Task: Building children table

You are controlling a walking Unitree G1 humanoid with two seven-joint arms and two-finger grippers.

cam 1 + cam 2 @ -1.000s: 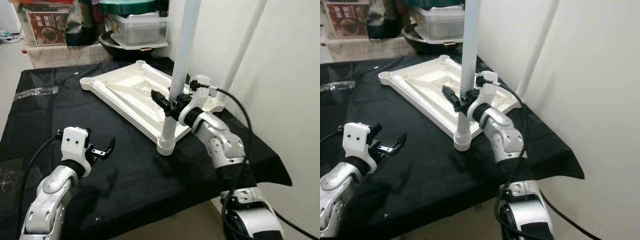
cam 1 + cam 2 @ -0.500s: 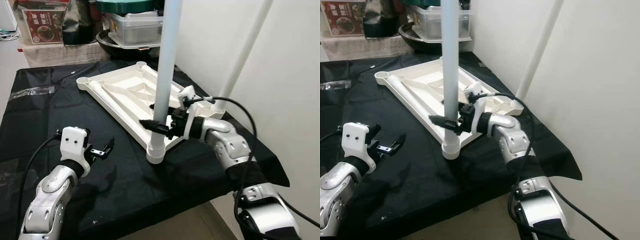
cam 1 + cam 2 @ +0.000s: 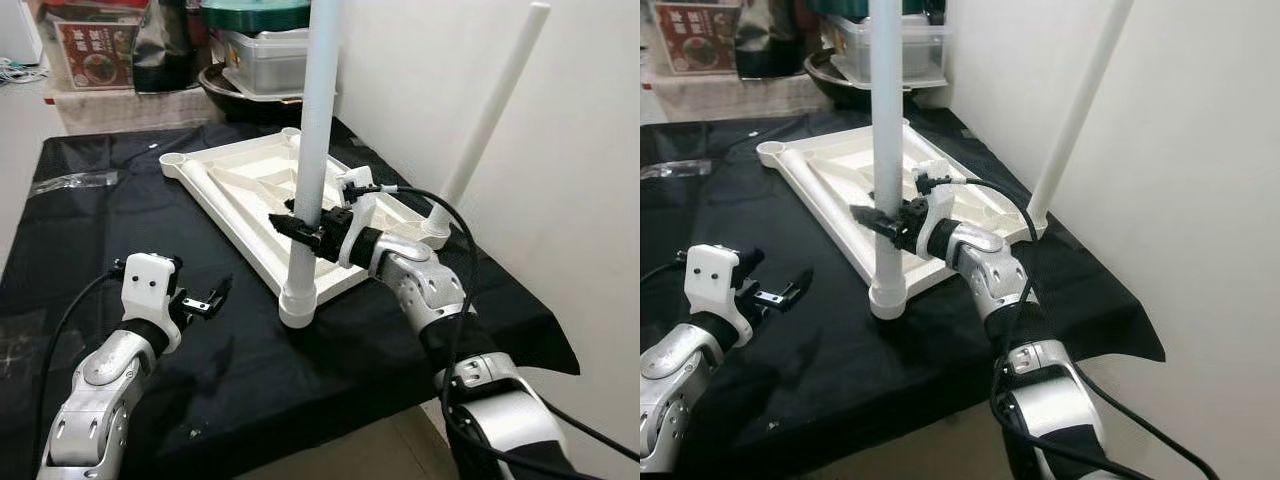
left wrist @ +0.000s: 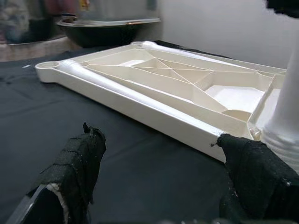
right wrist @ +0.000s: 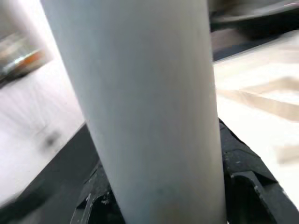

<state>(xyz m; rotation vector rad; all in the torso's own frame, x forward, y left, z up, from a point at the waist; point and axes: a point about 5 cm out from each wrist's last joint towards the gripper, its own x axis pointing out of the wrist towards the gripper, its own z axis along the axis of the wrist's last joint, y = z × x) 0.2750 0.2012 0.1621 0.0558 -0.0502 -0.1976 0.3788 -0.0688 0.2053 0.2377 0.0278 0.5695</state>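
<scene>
Black cloth (image 3: pixel 90 210) covers the bench under an upturned white tabletop (image 3: pixel 250 190), whose near corner socket carries an upright leg (image 3: pixel 312 140). Between the right gripper's (image 3: pixel 305 232) fingers that leg is pinched low, just above the socket, while the left gripper (image 3: pixel 205 300) hovers spread and empty off to the side, near the tabletop's edge. Seating it well probably means keeping the leg plumb and pressing straight down, not sideways.

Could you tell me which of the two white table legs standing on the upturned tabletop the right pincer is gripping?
The near-corner white tubular leg, closest to the robot: the right pincer is closed around it. The other white leg stands alone at the corner by the wall.
</scene>
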